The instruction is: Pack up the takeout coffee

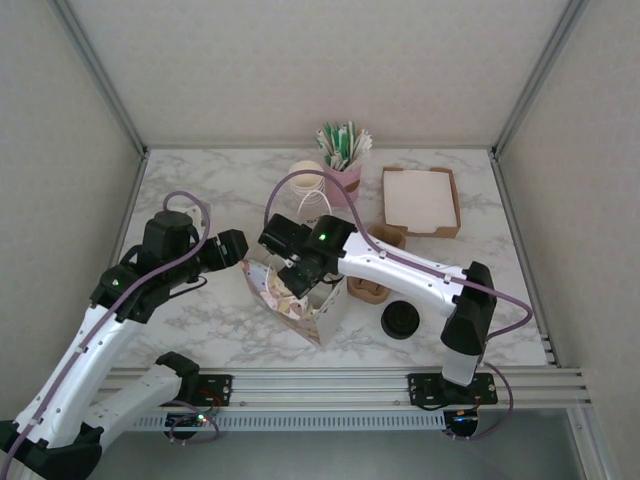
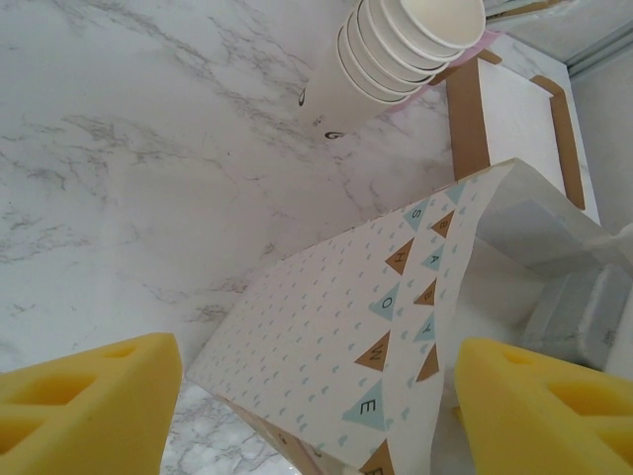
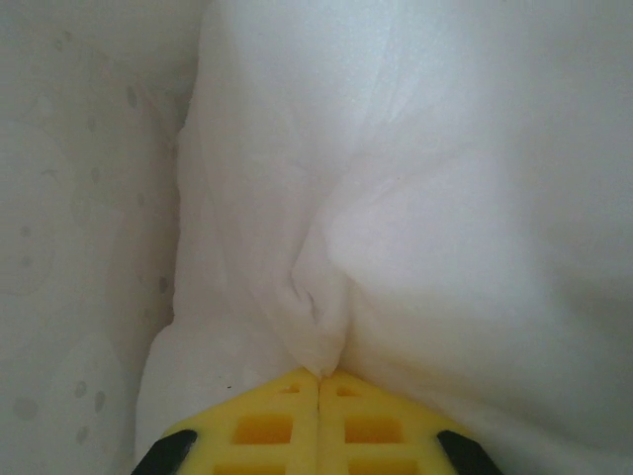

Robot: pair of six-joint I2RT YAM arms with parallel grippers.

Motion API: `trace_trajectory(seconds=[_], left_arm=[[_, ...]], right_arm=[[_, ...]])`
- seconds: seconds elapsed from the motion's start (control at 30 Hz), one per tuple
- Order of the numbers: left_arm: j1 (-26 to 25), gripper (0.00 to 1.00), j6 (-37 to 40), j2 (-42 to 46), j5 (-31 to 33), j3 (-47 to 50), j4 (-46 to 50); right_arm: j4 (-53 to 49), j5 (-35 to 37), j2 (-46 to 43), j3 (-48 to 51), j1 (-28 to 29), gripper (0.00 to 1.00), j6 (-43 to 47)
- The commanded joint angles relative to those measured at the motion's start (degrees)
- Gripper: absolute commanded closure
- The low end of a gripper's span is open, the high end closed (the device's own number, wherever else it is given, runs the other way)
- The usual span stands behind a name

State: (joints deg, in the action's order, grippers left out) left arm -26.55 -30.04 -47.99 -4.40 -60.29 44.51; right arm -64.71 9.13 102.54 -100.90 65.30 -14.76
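Note:
The takeout coffee, a round black lid seen from above, stands on the marble to the right of the patterned paper bag. My right gripper reaches into the bag's mouth. In the right wrist view its fingertips are shut on a fold of white napkin inside the bag. My left gripper is at the bag's left side. In the left wrist view the bag fills the gap between the yellow pads, which do not hold it.
A brown cup tray lies just right of the bag, partly under the right arm. Behind stand a stack of cream paper cups, a pink cup of stir sticks and a cardboard napkin box.

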Motion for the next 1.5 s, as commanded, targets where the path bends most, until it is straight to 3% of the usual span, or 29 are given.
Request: trace_trajectory(seconds=[0.0, 0.17, 0.3, 0.6, 0.93, 1.23, 1.47], left_arm=[[-0.46, 0.27, 0.34, 0.70, 0.62, 0.18, 0.58], [-0.49, 0.27, 0.25, 0.78, 0.62, 0.22, 0.58], [-0.46, 0.27, 0.33, 0.79, 0.63, 0.18, 0.40], [-0.44, 0.27, 0.42, 1.23, 0.73, 0.09, 0.40], [-0.52, 0.23, 0.38, 1.93, 1.07, -0.26, -0.83], [-0.50, 0.18, 1.33, 4.90, 2.76, -0.66, -3.98], [-0.44, 0.09, 3.28, 8.81, 10.76, -0.28, -6.69]], right_arm=[[1.76, -1.10, -3.72, 0.10, -1.10, 1.00, -0.40], [1.11, -2.26, -5.10, -1.26, -1.66, 0.99, -1.10], [1.68, -2.84, -6.43, -1.83, -1.97, 0.92, -1.55], [2.07, -3.18, -8.91, -3.59, -2.14, 0.68, -2.07], [2.91, 0.96, -14.74, -4.85, -2.15, 0.63, -0.10], [17.08, 7.08, -30.22, 4.76, -2.15, 0.58, 5.94], [32.97, 15.86, -45.00, 19.06, -2.17, 0.31, 11.04]])
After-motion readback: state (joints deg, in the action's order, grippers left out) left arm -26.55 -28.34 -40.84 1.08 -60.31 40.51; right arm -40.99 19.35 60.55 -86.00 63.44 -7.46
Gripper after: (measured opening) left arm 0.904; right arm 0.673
